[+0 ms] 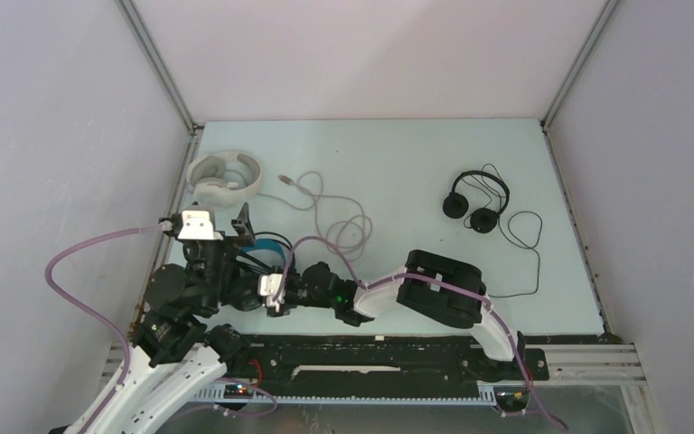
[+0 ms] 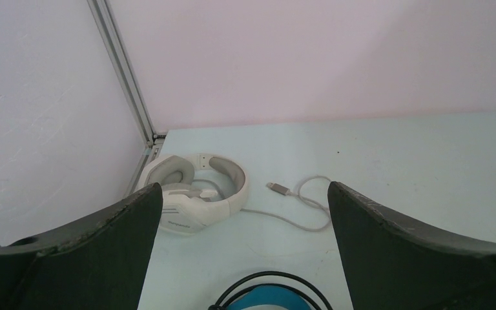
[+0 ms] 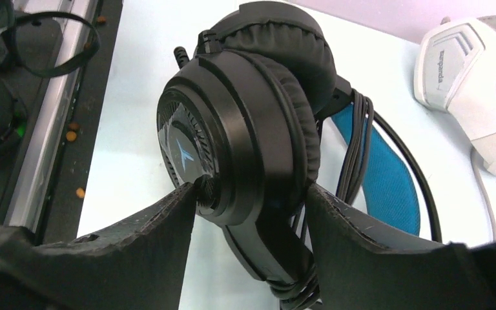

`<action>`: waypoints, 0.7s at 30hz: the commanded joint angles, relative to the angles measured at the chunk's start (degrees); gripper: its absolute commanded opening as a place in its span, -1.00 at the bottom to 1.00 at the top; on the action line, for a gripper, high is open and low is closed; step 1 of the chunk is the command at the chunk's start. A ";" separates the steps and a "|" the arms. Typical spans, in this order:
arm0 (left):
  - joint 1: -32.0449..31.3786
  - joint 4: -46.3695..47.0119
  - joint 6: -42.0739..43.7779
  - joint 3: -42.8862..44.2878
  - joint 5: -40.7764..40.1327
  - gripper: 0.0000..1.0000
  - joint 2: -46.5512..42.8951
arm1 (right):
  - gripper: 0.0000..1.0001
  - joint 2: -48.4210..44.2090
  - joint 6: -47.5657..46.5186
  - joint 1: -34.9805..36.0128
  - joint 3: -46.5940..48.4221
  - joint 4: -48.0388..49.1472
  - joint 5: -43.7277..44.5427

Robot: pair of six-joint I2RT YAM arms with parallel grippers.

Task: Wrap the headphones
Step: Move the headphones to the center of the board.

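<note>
Table (image 1: 398, 154): plain pale mint. Far-left corner: white headphones (image 1: 226, 176), light grey pads, grey cable (image 2: 276, 188). Near-left edge: black headphones (image 3: 245, 129), bright blue headband (image 3: 381, 168), blue chevron logo (image 3: 184, 150) on the cup, black cord (image 3: 355, 142). Toward the far-right edge: small headphones (image 1: 477, 203), all black. Walls (image 1: 54, 136): pale lilac-white.

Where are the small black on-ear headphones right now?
Top view: the small black on-ear headphones lie on the table's far right, opposite the white headphones at far left.

Bulky headphones (image 1: 224, 176) far left; thin headphones (image 1: 477, 203) far right; third pair (image 3: 245, 123) near left.
</note>
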 commanded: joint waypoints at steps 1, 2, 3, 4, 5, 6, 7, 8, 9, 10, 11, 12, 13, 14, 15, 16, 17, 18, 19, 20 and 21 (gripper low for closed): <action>0.75 2.70 0.98 -1.08 -1.04 0.99 -0.76 | 0.39 -0.01 2.59 0.47 3.81 5.11 -1.27; 0.82 2.80 1.18 -1.23 -1.04 0.99 -0.77 | 0.45 -0.61 2.80 0.58 3.82 4.30 -0.76; 0.85 3.02 1.28 -1.41 -0.99 1.00 -0.81 | 0.48 -1.54 2.84 0.59 3.71 2.97 0.02; 0.84 3.35 1.54 -1.70 -0.99 1.00 -0.77 | 0.49 -2.70 2.88 0.60 3.36 2.02 0.89; 0.84 3.50 1.79 -1.86 -0.96 0.99 -0.77 | 0.50 -4.21 3.00 0.55 2.58 1.35 2.04; 0.92 3.60 1.98 -1.98 -0.96 1.00 -0.77 | 0.51 -5.77 2.97 0.58 1.64 0.95 3.12; 1.01 3.69 2.13 -2.01 -1.08 0.99 -0.77 | 0.51 -7.42 2.62 0.53 0.45 0.66 4.16; 0.99 3.90 2.14 -2.05 -1.25 0.99 -0.77 | 0.53 -9.14 2.38 0.57 -0.84 0.98 5.42; 1.06 4.27 2.20 -2.20 -1.42 0.99 -0.84 | 0.54 -10.89 2.36 0.58 -2.62 1.58 6.66; 1.10 5.16 2.34 -2.49 -1.78 0.99 -0.92 | 0.55 -12.77 2.26 0.46 -4.39 2.53 7.54; 1.05 5.97 2.58 -2.84 -2.14 0.99 -1.02 | 0.55 -14.60 2.36 0.44 -6.44 3.52 8.18; 1.10 6.20 2.80 -3.21 -2.74 0.99 -1.10 | 0.57 -17.32 2.77 0.28 -8.49 4.80 8.51; 1.16 7.04 2.65 -3.46 -3.44 0.99 -1.21 | 0.58 -19.46 3.22 0.09 -10.44 5.72 9.87; 1.12 7.85 2.10 -3.57 -4.51 0.99 -1.21 | 0.59 -21.37 3.58 -0.14 -12.51 6.40 10.87; 1.26 7.91 1.16 -3.45 -5.74 0.99 -1.27 | 0.60 -23.46 3.81 -0.25 -14.28 6.70 12.10; 1.23 7.73 -0.12 -3.16 -6.99 0.99 -1.29 | 0.61 -25.48 4.19 -0.32 -15.79 6.59 13.50; 1.27 7.18 -1.44 -2.82 -7.87 0.99 -1.36 | 0.64 -27.24 4.88 -0.55 -17.08 5.99 15.82; 1.28 6.99 -2.46 -2.46 -8.20 0.99 -1.38 | 0.66 -29.10 6.05 -0.86 -17.86 4.25 19.22; 1.32 5.54 -3.35 -2.05 -8.07 1.00 -1.53 | 0.68 -30.79 7.52 -1.28 -17.98 1.40 23.91; 1.33 4.54 -4.10 -1.71 -7.57 1.00 -1.60 | 0.68 -32.70 9.06 -2.03 -17.98 -1.65 26.90; 1.29 3.79 -4.76 -1.40 -6.67 0.99 -1.64 | 0.68 -34.47 10.86 -3.03 -18.00 -4.86 29.58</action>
